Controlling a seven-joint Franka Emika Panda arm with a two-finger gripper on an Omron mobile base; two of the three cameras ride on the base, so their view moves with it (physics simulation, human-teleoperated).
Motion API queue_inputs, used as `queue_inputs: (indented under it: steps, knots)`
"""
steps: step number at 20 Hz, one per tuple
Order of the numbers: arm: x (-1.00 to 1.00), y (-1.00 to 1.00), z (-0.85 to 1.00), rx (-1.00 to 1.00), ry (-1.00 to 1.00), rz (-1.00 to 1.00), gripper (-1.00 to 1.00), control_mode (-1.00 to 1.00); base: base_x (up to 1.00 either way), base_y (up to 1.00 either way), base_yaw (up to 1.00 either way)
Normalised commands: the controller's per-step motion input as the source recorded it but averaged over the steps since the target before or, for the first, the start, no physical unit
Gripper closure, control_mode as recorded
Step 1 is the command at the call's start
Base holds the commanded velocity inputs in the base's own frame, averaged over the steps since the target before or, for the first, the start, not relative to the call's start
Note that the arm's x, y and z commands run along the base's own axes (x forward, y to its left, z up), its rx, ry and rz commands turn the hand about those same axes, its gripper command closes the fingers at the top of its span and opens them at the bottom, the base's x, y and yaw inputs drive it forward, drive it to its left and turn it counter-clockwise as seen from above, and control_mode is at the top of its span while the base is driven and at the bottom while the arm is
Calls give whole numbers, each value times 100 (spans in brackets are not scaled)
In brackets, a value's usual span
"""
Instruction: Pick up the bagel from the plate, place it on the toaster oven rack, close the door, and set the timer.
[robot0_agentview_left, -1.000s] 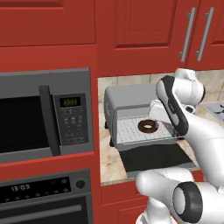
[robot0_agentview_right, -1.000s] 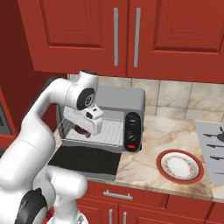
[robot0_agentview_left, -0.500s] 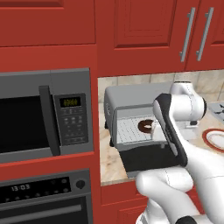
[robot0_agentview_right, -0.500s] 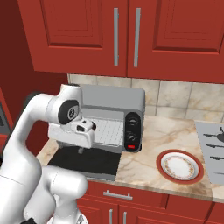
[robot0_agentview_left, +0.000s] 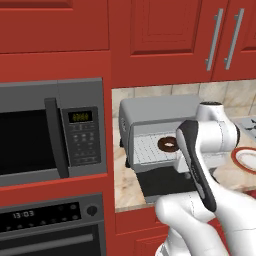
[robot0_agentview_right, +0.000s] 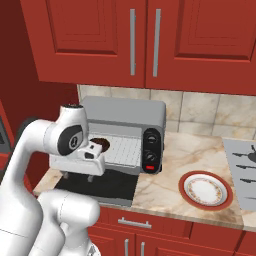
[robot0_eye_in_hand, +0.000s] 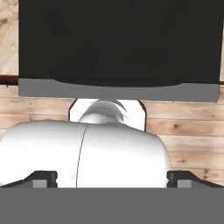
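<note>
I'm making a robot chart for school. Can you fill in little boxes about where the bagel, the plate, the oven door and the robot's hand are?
bagel: lying on the toaster oven rack, inside the toaster oven
plate: bare, on the counter beside the toaster oven
door: open, folded down flat
gripper: low in front of the door, looking at its dark panel; open
steps left: close door, set timer
</note>
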Motion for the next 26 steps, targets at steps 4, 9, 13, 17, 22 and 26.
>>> queue_inputs:
  steps: [4,9,13,17,22,26]
  knots:
    - [45,0,-10,0,0,0,-100,-100,0,0,0]
    - [43,0,-11,0,-1,0,-100,-100,0,0,0]
    - [27,0,-13,0,-3,0,-100,-100,0,0,0]
    - [23,0,-18,0,-2,0,-100,-100,0,0,0]
    - [20,0,-20,0,-4,0,-100,-100,0,0,0]
    - [29,0,-16,0,-7,0,-100,-100,0,0,0]
